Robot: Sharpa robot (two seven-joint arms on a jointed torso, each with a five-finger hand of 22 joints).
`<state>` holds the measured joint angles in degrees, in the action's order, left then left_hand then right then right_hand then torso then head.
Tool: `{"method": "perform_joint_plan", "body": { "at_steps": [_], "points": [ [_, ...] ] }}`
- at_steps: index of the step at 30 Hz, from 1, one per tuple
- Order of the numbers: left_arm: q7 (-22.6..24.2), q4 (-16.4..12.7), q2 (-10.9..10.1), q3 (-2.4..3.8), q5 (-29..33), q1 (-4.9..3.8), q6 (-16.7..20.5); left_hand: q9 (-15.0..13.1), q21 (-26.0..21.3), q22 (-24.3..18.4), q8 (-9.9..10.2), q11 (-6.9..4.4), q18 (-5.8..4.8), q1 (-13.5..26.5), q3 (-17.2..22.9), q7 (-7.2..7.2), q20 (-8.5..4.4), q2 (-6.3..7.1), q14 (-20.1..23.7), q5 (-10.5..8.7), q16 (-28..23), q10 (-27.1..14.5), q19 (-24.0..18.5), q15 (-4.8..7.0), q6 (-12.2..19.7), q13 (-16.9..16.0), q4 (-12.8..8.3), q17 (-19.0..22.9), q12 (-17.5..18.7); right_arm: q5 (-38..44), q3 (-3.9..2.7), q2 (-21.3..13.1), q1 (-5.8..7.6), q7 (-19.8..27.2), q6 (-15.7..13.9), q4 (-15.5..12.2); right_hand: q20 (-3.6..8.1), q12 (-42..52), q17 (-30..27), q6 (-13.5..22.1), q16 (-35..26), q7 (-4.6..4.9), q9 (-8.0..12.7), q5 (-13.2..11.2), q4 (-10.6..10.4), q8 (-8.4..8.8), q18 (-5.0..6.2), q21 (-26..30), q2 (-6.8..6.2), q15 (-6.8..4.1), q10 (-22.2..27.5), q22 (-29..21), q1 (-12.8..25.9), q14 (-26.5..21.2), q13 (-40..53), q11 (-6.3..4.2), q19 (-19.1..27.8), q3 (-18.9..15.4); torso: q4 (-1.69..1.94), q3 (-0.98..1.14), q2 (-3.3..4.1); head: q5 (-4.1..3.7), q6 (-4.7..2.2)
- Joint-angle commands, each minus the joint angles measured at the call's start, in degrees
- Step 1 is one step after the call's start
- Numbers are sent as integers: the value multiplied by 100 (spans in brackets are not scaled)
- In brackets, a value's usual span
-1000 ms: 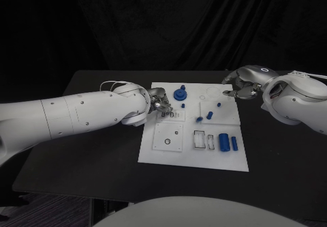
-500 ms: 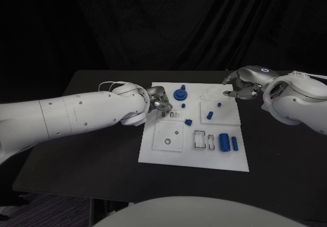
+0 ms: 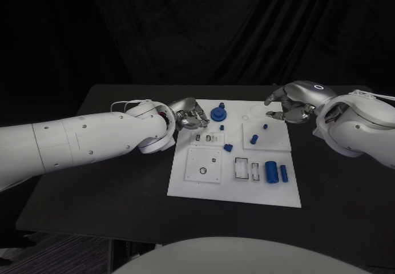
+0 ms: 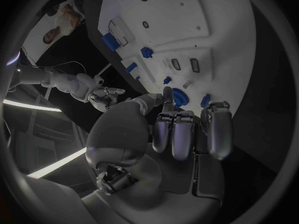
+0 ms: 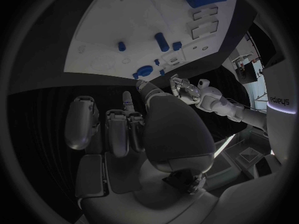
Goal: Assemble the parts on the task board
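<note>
The white task board (image 3: 234,185) lies mid-table. On it stand a round blue part (image 3: 218,113), a blue peg (image 3: 253,138) and a smaller peg (image 3: 265,125). A small blue block (image 3: 228,147) lies near the board's middle, and two blue cylinders (image 3: 275,171) lie at its near right. My left hand (image 3: 186,115) hovers at the board's far-left edge beside the round part (image 4: 181,95), fingers (image 4: 181,132) curled in, nothing in them. My right hand (image 3: 288,106) hangs over the far-right corner, fingers (image 5: 118,127) curled in with nothing held.
Rectangular slots (image 3: 240,169) and a square plate with holes (image 3: 203,165) mark the board's near half. Black table (image 3: 123,171) surrounds the board on all sides. My left forearm (image 3: 91,140) lies across the table's left side.
My left hand has risen slightly near the small slots at the board's left. The right hand has barely shifted.
</note>
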<state>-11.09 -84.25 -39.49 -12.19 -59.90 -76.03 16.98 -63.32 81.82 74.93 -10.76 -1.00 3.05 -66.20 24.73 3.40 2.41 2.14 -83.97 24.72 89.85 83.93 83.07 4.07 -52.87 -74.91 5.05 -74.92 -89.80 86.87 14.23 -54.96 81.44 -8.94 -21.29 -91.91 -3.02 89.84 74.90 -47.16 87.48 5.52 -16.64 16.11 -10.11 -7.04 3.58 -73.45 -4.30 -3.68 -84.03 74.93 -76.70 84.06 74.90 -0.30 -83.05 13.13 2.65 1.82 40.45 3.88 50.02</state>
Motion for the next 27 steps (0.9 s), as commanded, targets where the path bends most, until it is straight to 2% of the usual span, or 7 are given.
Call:
{"method": "perform_joint_plan", "body": {
  "at_steps": [1,8,11,17,20,23,27],
  "points": [
    [1079,-104,-130,3,34,10,242,46,56,868,91,82,-59,-211,-86,72,58,-40,-603,-296,15,607,33,-80,186,-1509,3,-1508,-20,308,-4,-32,-41,17,-471,-226,-9,16,1480,-203,220,37,34,15,0,-55,-82,-360,-45,50,-597,1147,0,583,1510,74,-171,-38,-2,-3,8,-9,-2],
    [1724,-276,-454,3,34,21,397,599,126,964,401,263,-82,-517,-114,277,210,-45,-603,-1117,15,607,74,-245,519,-1509,1,-1508,-20,844,-4,-12,-130,-344,-639,-606,-11,16,1510,-458,252,23,27,12,-102,-122,-175,-834,-160,52,-597,1270,150,594,1510,69,-365,-162,-4,-1,0,-36,-2],
    [1900,-292,-561,2,34,40,501,707,129,974,400,280,-80,-488,-202,292,235,-31,-603,-1219,15,607,74,-265,513,-1509,99,-1508,-20,991,-4,58,-173,-483,-656,-668,-12,16,1510,-532,252,28,-9,11,-163,-153,-208,-995,-216,55,-597,1313,250,594,1510,77,-429,-240,-1,-1,1,-60,-2],
    [2305,-247,-724,2,34,150,642,897,118,987,338,277,-74,-610,-419,279,253,-58,-603,-1004,15,607,61,-268,463,-1509,288,-1508,-20,1281,-5,291,-288,-772,-402,-641,-20,16,1510,-622,252,33,-86,15,-228,-199,-244,-1167,-253,72,-597,1359,342,594,1510,97,-494,-320,1,-9,0,-105,-2],
    [2530,-223,-775,2,34,215,700,975,132,1013,254,268,-79,-1111,-318,285,239,-122,-603,-365,15,607,69,-253,421,-1509,47,-1508,-20,1391,-5,398,-340,-914,-161,-606,-25,16,1510,-619,252,35,-98,14,-244,-195,-256,-1224,-265,76,-597,1375,368,594,1510,99,-516,-341,1,-11,-1,-148,-2],
    [2742,-180,-814,2,34,267,735,1040,156,1040,225,282,-89,-1239,-278,298,253,-118,-603,-440,15,607,89,-272,426,-1509,20,-1508,-20,1444,-6,487,-385,-1036,72,-570,-36,16,1510,-595,252,43,-124,17,-283,-174,-282,-1341,-279,89,-597,1409,425,594,1510,112,-561,-382,-2,-6,-2,-150,-2],
    [2910,-98,-861,2,31,337,749,1119,169,1058,224,297,-93,-1360,-204,321,263,-73,-603,-407,15,607,98,-283,450,-1509,-28,-1508,-20,1556,-6,593,-459,-1172,309,-525,-47,16,1510,-577,252,54,-135,17,-304,-158,-295,-1398,-286,105,-597,1426,459,594,1510,133,-584,-405,5,-28,-7,-174,-2]
  ]
}}
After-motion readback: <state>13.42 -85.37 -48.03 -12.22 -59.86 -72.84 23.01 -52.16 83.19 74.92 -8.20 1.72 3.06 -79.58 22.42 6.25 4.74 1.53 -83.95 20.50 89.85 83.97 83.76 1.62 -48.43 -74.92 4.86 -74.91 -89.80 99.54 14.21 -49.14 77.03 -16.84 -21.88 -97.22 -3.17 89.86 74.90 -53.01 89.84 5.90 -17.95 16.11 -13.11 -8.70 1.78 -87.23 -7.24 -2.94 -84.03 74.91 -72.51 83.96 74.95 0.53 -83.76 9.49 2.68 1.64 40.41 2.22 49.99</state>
